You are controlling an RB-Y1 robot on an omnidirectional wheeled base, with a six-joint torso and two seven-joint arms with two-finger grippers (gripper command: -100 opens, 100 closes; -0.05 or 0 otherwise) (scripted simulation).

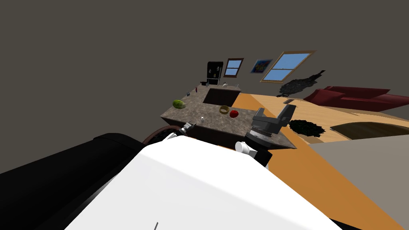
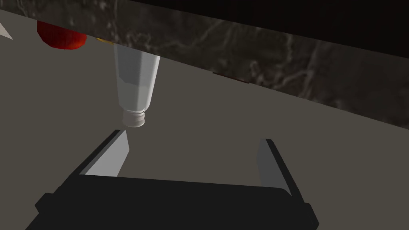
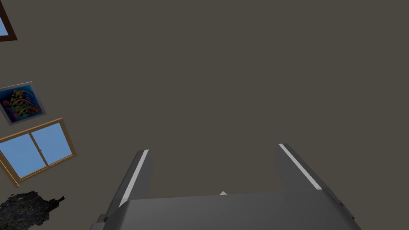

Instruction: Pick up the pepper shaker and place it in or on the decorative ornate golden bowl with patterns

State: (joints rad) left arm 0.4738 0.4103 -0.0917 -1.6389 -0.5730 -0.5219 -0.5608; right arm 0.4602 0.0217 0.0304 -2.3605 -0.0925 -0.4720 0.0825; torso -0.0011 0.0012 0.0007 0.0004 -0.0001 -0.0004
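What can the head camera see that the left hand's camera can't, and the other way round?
Head view adds the wider scene: the green fruit, the dark side of the far counter section, the golden bowl whole beside the red fruit, and the raised, open right gripper. Left wrist view adds detail: the pepper shaker close up, with a ribbed cap and faceted body, the cap near one fingertip of the open left gripper, not between its fingers. Shared: shaker, red fruit, marbled counter.
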